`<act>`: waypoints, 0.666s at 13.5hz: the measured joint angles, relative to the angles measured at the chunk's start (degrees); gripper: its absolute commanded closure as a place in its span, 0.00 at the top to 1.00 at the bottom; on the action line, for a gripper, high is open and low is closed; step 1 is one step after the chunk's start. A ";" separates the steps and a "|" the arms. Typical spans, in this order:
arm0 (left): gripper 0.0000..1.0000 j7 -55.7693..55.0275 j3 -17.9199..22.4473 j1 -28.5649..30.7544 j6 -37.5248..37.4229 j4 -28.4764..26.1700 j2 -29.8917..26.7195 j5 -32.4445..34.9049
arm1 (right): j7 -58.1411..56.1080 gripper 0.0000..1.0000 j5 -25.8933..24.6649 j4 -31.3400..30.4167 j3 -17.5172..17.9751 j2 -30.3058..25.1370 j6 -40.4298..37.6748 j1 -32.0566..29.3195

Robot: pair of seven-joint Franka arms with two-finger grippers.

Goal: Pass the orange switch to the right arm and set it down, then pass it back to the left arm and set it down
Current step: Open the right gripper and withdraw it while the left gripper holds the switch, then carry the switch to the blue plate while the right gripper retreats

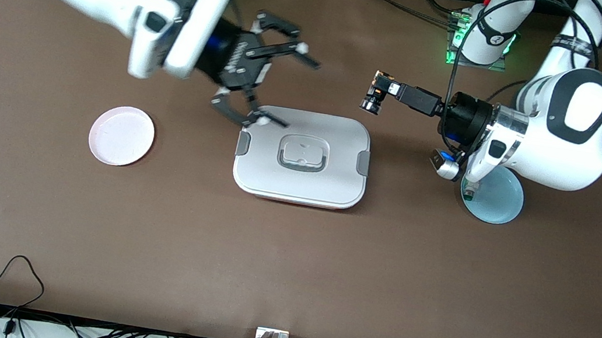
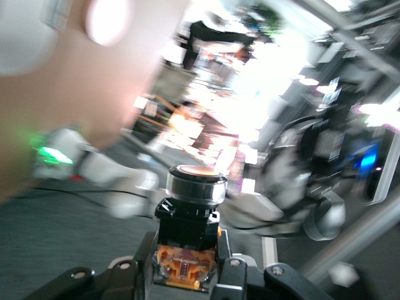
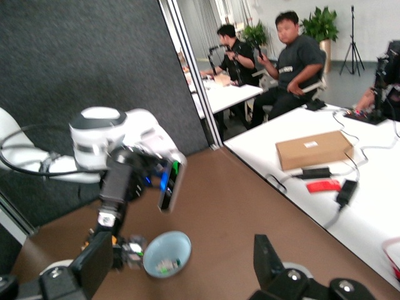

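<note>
Orange switch (image 1: 372, 103), small black cylindrical push-button, clenched in left tool (image 1: 376, 94) over bench (image 1: 288, 261); right tool (image 1: 275, 80) spread wide above large white plastic box (image 1: 299, 183); pink plate (image 1: 121, 135), blue plate (image 1: 500, 200) flanking.

A dark grey fabric partition wall (image 3: 81, 56) with a metal-framed edge borders the brown table (image 1: 288, 261), while long white desks (image 3: 325, 169) stand by potted green plants (image 3: 324, 24) in a brightly lit office with a grey floor.
</note>
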 measured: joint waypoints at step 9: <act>0.06 24.69 -0.58 -1.06 -3.90 5.85 0.63 42.49 | -4.30 1.00 -5.43 -4.39 -26.71 -2.35 -28.21 -1.67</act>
